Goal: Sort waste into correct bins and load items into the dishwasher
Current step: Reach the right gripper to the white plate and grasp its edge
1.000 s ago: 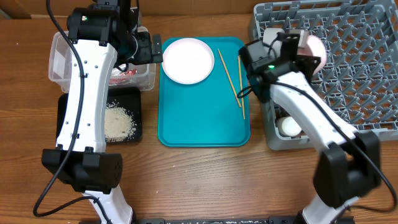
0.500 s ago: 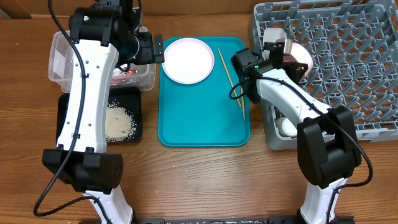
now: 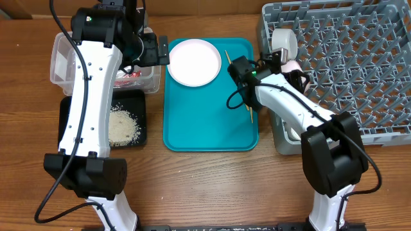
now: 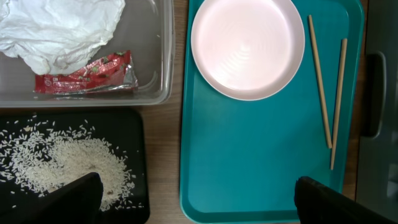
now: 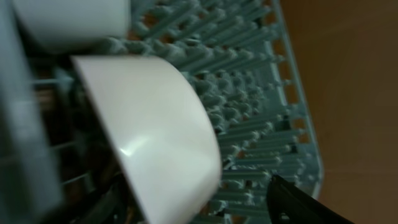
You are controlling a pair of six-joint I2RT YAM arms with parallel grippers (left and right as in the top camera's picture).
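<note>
Right gripper sits at left edge of the dish rack, upper right of the overhead view. Its fingers look spread either side of the white bowl. The finger at lower right of the wrist view stands clear of the bowl wall, the other is blurred, so likely not pinching. Bowl leans on its rim against the pegs, probably so it drains and stays put. Another white vessel sits just above it in the rack, cup or bowl I cannot tell.

Left gripper hangs over the gap between the clear tub and the teal tray. Its fingers are wide apart, holding nothing.

Waste looks sorted:
- napkin and red wrapper lie in the tub, upper left
- rice is piled in the black tray just below it, kept apart from the dry rubbish

Still to load:
- white plate lies flat at top of the teal tray
- chopsticks lie near the tray's right edge, tips nearly meeting at the lower end

Judgement: bowl step is about done, plate or chopsticks next. Plate lies flat with little rim to catch, and the sticks are thin and may roll, so both need a careful pinch
</note>
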